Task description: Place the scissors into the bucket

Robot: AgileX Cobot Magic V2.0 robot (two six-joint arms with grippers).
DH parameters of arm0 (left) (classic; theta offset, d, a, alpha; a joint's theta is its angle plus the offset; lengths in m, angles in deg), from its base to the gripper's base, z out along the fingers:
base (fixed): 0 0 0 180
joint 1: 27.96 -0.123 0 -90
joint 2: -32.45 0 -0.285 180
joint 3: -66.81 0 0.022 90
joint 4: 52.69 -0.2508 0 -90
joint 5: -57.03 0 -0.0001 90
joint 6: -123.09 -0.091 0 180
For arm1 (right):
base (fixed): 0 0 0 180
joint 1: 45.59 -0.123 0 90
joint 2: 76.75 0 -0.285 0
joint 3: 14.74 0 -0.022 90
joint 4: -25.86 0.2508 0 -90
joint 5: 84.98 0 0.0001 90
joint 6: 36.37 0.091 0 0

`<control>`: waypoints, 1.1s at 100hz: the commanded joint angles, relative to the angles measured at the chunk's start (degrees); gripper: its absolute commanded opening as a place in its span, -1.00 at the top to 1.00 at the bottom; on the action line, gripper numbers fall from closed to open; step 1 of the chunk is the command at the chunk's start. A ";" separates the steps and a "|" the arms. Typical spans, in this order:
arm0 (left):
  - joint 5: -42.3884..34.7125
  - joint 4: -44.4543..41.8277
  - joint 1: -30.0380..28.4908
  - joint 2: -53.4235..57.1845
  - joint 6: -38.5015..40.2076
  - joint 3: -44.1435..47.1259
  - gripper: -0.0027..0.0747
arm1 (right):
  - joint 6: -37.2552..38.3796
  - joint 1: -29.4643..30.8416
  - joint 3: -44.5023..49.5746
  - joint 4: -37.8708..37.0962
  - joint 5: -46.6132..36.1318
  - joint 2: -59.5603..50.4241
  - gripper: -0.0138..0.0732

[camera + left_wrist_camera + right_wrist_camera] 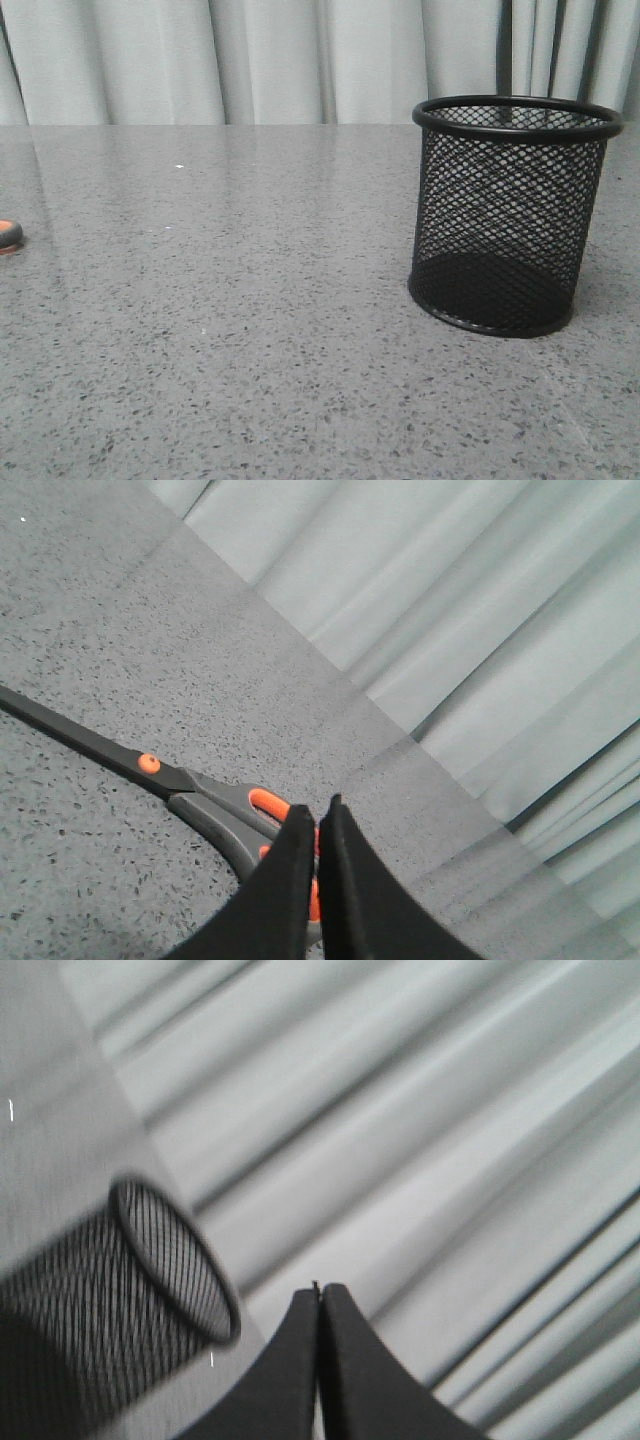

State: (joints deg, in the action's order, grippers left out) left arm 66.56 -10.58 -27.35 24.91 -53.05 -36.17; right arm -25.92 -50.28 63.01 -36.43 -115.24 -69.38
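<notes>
Likely stiff, light and slick-bladed, the scissors (190,788) lie flat on the bench (90,660); the left gripper (317,825), fingers together and empty, should take the handles.

One scissors (175,790), one bucket (510,215) (mesh), two grippers (317,825) (318,1300).
</notes>
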 commanded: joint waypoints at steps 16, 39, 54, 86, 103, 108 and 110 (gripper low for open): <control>-4.56 5.35 0.31 1.42 0.39 1.62 0.99 | 15.71 0.36 0.16 29.18 4.33 -1.39 0.79; -7.18 9.47 0.31 1.42 0.28 0.24 0.98 | 18.41 0.36 -4.17 53.40 23.81 -0.24 0.79; -5.86 4.58 0.31 1.07 -0.13 -3.16 0.93 | 18.41 0.36 -11.02 59.30 31.96 5.40 0.79; 9.21 -5.40 0.31 -8.59 -17.73 -17.42 0.06 | 17.43 0.23 -30.04 59.81 49.24 25.36 0.78; 20.54 -6.47 0.31 -18.24 -23.78 -25.43 0.03 | 13.37 -2.97 -36.38 60.61 54.29 30.90 0.78; 22.77 -6.96 0.31 -21.24 -23.78 -27.59 0.03 | 12.84 -4.70 -37.48 61.53 55.45 31.90 0.77; 23.76 -7.37 0.31 -22.51 -23.90 -28.53 0.03 | 12.84 -5.14 -37.87 61.90 55.93 32.27 0.76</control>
State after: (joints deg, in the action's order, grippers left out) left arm 88.77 -17.90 -27.35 7.81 -75.68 -59.62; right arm -11.00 -53.30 29.04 24.20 -57.94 -39.22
